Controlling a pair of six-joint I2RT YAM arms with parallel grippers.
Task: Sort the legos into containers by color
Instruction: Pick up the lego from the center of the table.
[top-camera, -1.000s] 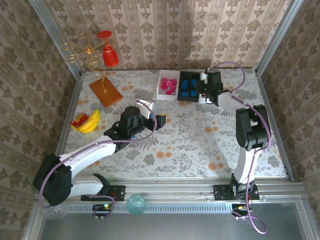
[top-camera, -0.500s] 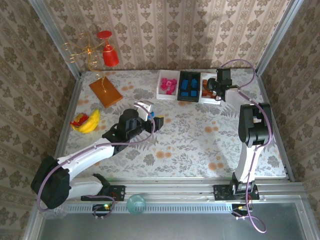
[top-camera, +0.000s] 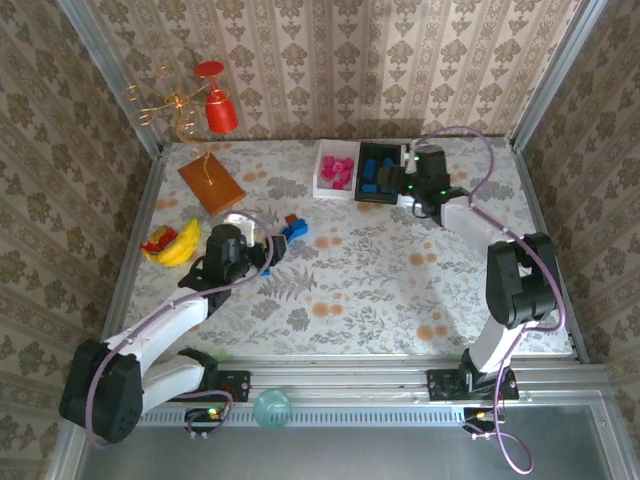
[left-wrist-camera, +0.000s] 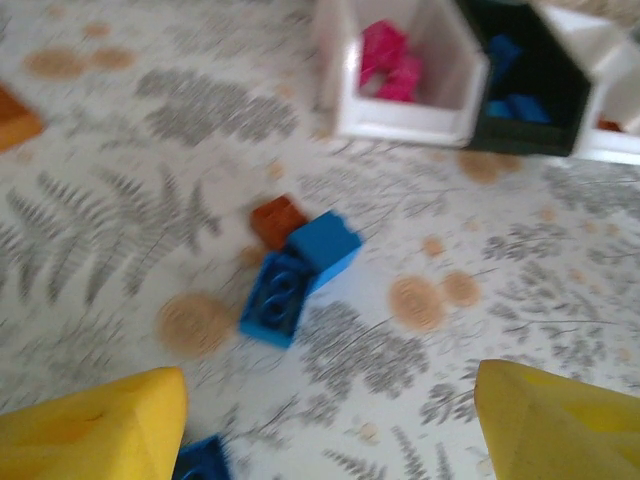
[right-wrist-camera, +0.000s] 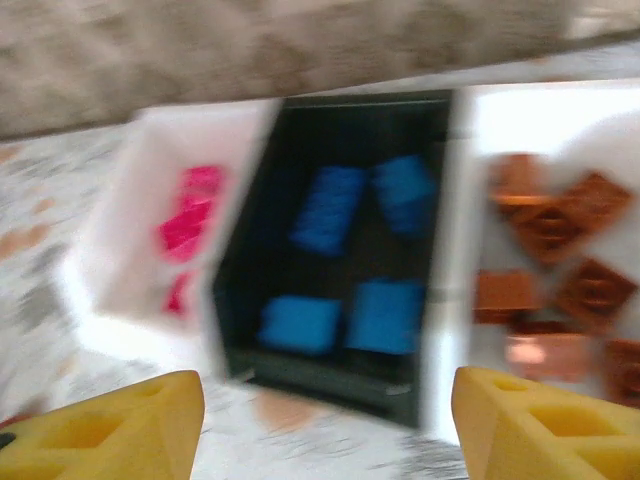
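mid-sort: lining up a pick
my left gripper (left-wrist-camera: 330, 420), spread, hangs over the blue legos (left-wrist-camera: 300, 270) and brown lego (left-wrist-camera: 277, 220); my right gripper (right-wrist-camera: 325, 420), spread and empty, faces the black tray (right-wrist-camera: 320, 385). next i must straddle one brick.

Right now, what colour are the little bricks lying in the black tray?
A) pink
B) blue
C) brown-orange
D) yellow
B: in the right wrist view the black tray holds only blue bricks, while the pink bricks lie in the left white tray and the brown-orange bricks in the right white tray.
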